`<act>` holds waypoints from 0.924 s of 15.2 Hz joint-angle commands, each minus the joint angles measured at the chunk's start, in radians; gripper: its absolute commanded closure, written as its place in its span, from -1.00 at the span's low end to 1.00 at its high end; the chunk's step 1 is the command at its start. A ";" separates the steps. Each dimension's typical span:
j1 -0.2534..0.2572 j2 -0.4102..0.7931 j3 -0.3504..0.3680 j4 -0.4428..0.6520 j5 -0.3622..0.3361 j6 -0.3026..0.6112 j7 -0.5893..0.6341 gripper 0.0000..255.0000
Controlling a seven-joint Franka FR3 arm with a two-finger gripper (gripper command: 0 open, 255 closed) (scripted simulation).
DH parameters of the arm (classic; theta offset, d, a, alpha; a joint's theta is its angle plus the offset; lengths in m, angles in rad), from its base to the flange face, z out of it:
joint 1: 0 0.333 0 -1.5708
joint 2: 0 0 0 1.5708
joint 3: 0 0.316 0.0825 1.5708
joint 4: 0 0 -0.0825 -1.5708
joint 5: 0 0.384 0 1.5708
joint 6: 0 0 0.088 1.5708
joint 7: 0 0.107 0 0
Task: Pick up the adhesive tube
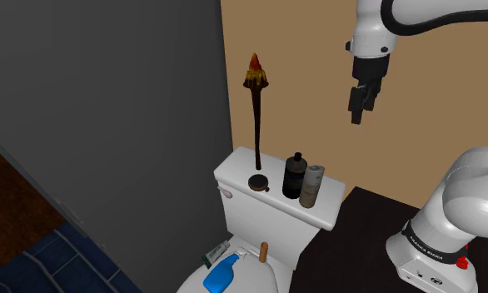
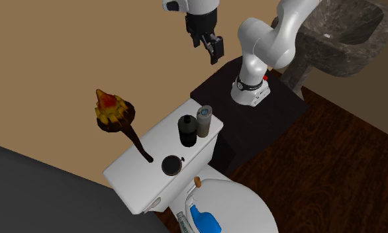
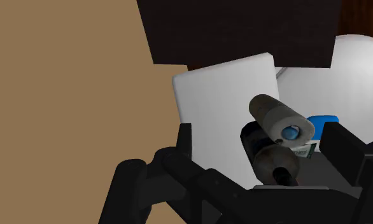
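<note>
**Adhesive tube [image 1: 218, 251] flat on toilet lid [image 2: 232, 205]**

It is small and its ends are hard to tell apart; the second exterior view's bottom edge cuts it. It lies just beside a blue bottle [image 1: 221, 273], long axis slanting toward the tank [image 1: 276, 204]. The gripper [image 1: 358, 112] hangs high above, fingers spread, pinching nothing.

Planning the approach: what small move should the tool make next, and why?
Probably descend toward the toilet lid: the open tool hangs high above the tank, far from the white-and-green tube lying on that lid beside the blue bottle.
</note>
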 commanded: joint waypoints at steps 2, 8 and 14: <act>0.009 0.061 0.022 0.027 -0.011 0.001 0.003 -1.00; 0.052 0.421 0.148 0.201 -0.101 -0.027 0.036 -1.00; 0.105 0.777 0.244 0.388 -0.229 -0.107 0.086 -1.00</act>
